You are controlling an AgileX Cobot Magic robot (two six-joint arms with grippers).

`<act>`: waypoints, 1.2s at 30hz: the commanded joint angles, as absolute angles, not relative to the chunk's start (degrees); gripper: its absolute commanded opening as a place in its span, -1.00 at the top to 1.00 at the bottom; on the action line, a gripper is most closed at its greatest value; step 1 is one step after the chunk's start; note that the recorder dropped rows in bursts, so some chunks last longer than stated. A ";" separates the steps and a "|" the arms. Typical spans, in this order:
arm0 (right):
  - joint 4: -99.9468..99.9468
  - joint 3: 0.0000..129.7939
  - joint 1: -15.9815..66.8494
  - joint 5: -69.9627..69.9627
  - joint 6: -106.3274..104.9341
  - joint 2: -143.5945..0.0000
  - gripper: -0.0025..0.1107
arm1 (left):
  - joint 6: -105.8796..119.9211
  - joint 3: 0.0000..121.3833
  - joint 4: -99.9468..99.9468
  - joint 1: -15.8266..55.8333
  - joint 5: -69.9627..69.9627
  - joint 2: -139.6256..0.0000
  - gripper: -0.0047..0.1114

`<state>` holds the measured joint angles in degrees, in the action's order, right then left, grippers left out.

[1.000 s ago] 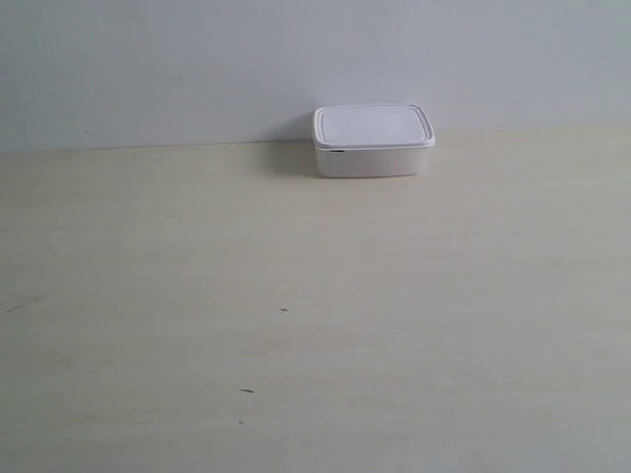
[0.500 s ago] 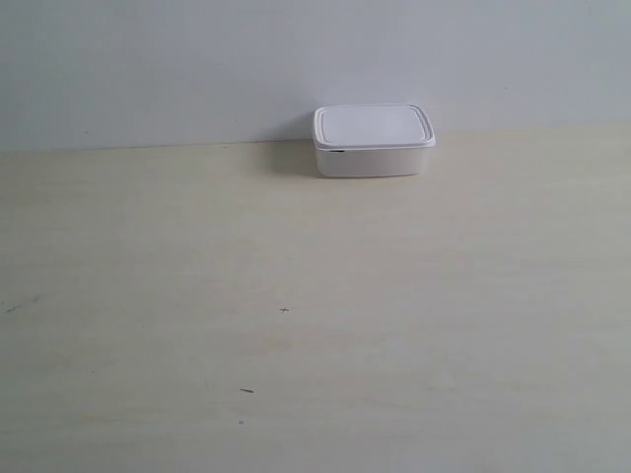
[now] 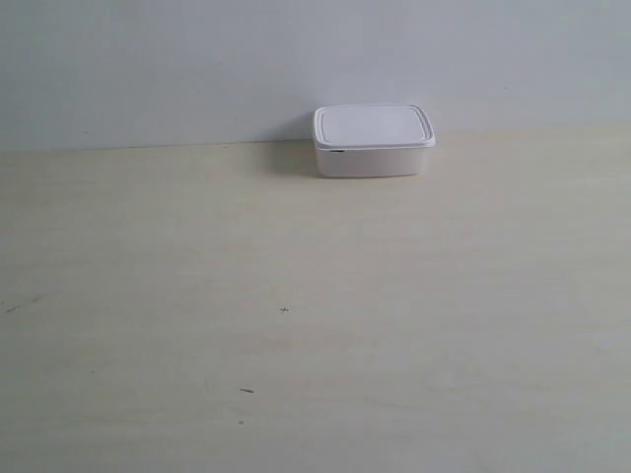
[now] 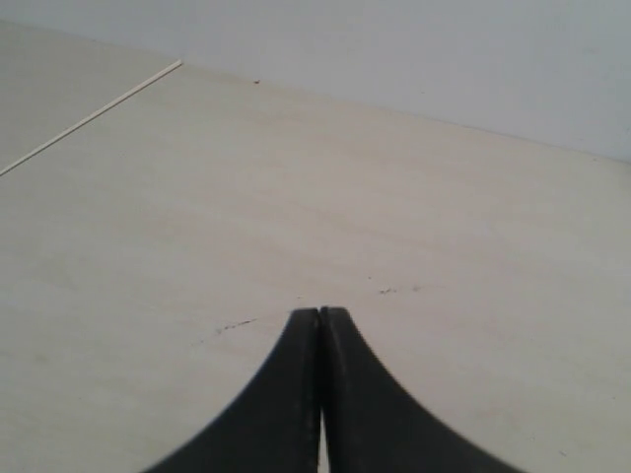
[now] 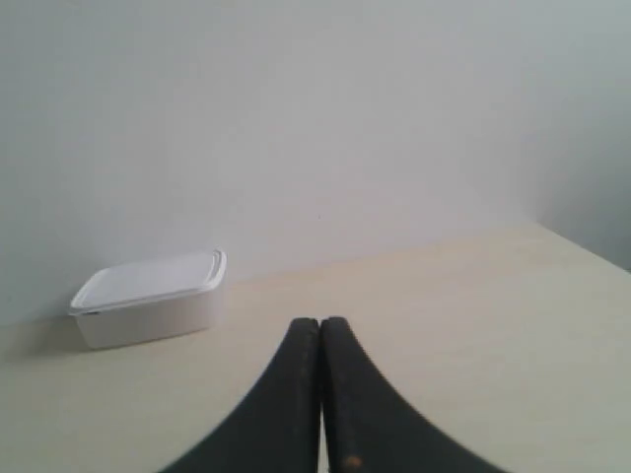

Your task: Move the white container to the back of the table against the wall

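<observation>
The white container sits lidded on the pale table at its far edge, close against the grey-white wall. The right wrist view also shows the container by the wall, well ahead of my right gripper, which is shut with nothing between its black fingers. My left gripper is shut and empty too, over bare table; the container does not show in that view. Neither arm appears in the exterior view.
A few tiny dark specks mark the table. In the left wrist view a thin pale line runs across the table to the wall's foot. In the right wrist view a second wall face meets the table.
</observation>
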<state>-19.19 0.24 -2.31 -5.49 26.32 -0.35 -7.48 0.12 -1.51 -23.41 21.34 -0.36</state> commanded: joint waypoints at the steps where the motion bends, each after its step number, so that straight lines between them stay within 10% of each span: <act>1: -18.79 0.00 -2.65 -9.45 24.67 0.00 0.96 | -7.43 0.00 -2.06 -23.45 21.25 0.00 0.92; 36: -18.26 0.00 -1.48 -16.19 15.01 0.00 0.96 | -7.42 0.00 -2.06 -21.47 21.25 0.00 0.92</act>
<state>-18.73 0.24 -2.17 -16.17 15.59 -0.35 -7.48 0.12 -1.51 -23.18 21.34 -0.36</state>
